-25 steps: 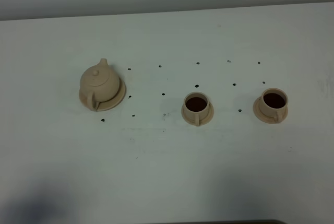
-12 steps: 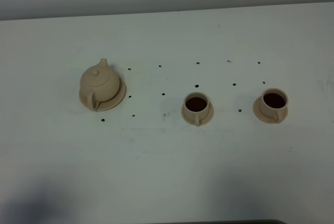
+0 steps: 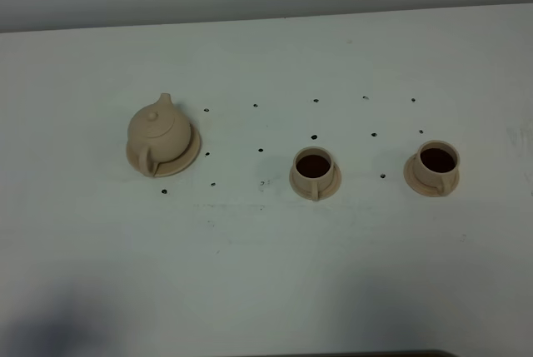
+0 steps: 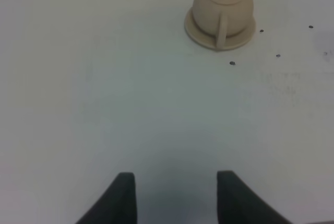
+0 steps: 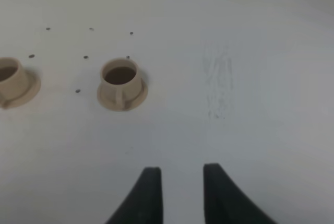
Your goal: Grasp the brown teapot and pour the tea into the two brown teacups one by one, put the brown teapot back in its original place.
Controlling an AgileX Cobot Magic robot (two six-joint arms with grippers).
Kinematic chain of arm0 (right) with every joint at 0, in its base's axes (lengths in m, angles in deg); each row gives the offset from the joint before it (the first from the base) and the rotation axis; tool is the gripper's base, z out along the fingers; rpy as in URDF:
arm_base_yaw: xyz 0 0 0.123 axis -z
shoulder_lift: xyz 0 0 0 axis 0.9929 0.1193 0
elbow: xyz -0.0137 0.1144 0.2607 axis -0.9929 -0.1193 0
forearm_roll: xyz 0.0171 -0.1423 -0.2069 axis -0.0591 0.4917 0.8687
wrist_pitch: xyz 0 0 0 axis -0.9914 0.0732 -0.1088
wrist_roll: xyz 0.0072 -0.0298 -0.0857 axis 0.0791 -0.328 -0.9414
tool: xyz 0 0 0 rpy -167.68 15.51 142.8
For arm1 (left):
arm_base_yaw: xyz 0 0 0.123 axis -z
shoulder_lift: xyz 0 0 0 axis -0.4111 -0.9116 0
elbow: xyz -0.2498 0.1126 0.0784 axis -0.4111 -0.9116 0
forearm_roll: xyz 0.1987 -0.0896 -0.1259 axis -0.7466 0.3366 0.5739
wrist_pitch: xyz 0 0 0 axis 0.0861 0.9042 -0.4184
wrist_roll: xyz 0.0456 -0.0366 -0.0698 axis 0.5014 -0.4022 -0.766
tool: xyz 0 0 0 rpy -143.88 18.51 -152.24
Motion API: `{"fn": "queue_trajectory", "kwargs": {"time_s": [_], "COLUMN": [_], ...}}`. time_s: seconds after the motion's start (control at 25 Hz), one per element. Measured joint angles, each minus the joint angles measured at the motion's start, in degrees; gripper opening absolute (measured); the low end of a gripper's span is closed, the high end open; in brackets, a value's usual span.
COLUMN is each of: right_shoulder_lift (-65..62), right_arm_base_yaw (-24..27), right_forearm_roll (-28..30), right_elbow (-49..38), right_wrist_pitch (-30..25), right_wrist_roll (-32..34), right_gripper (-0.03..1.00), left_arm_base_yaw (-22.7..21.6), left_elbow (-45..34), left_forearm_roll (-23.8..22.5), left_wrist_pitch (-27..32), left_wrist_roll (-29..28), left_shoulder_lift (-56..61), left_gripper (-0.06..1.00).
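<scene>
Both tools (image 4: pixel 172 198) (image 5: pixel 180 195) released (nothing held); brown teapot (image 4: pixel 223 7) well ahead of left tool.

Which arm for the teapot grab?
Left. The brown teapot sits on the left side, straight ahead of the open left gripper, handle toward it. The right gripper faces the teacups.

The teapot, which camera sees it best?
The left wrist view shows the brown teapot best: it looks biggest there, with its loop handle facing the camera and its saucer clear. The exterior high view shows the whole teapot too, only smaller, with spout and lid knob. The right wrist view does not show it, only two teacups.
</scene>
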Motion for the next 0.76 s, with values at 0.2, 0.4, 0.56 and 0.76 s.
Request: {"fn": "queue_trajectory", "kwargs": {"time_s": [0.2, 0.4, 0.56, 0.76], "right_shoulder_lift": [0.0, 0.0, 0.0, 0.0], "right_arm_base_yaw": [0.0, 0.0, 0.0, 0.0], "right_forearm_roll": [0.0, 0.0, 0.0, 0.0], "right_elbow": [0.0, 0.0, 0.0, 0.0], "right_wrist_pitch": [0.0, 0.0, 0.0, 0.0], "right_wrist_roll": [0.0, 0.0, 0.0, 0.0], "right_gripper": [0.19, 0.19, 0.19, 0.19], "left_arm_base_yaw": [0.0, 0.0, 0.0, 0.0], "left_elbow": [0.0, 0.0, 0.0, 0.0], "left_forearm_roll": [0.0, 0.0, 0.0, 0.0], "left_wrist_pitch": [0.0, 0.0, 0.0, 0.0], "left_wrist_roll": [0.0, 0.0, 0.0, 0.0], "left_shoulder_lift": [0.0, 0.0, 0.0, 0.0], "left_gripper": [0.39, 0.39, 0.39, 0.39]}}
